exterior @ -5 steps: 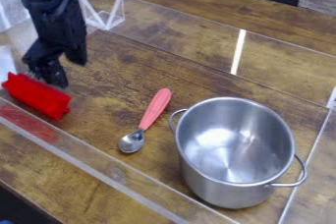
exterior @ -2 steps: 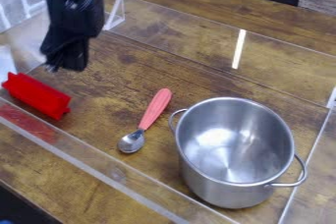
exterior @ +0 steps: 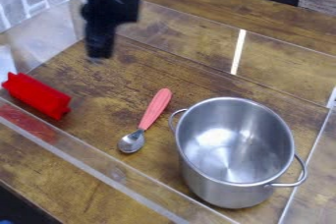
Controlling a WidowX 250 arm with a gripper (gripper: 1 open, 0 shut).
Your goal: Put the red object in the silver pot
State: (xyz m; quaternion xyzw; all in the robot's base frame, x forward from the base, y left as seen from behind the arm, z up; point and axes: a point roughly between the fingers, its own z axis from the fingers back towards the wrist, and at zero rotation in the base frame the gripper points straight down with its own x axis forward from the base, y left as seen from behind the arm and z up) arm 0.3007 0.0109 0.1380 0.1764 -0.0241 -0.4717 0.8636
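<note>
The red object, a bright red brick-like block, lies flat on the wooden table at the left edge. The silver pot stands upright and empty at the lower right. My black gripper hangs above the table at the upper left, pointing down, well up and to the right of the red block and apart from it. Its fingers look pressed together with nothing between them.
A metal spoon with a pinkish-red handle lies between the block and the pot, its bowl toward the front. A clear plastic barrier runs along the table's front, and another clear panel stands behind the gripper at the back left.
The gripper rose from just above the red block and moved right and away, its jaws closing empty. The block stayed where it lay.
</note>
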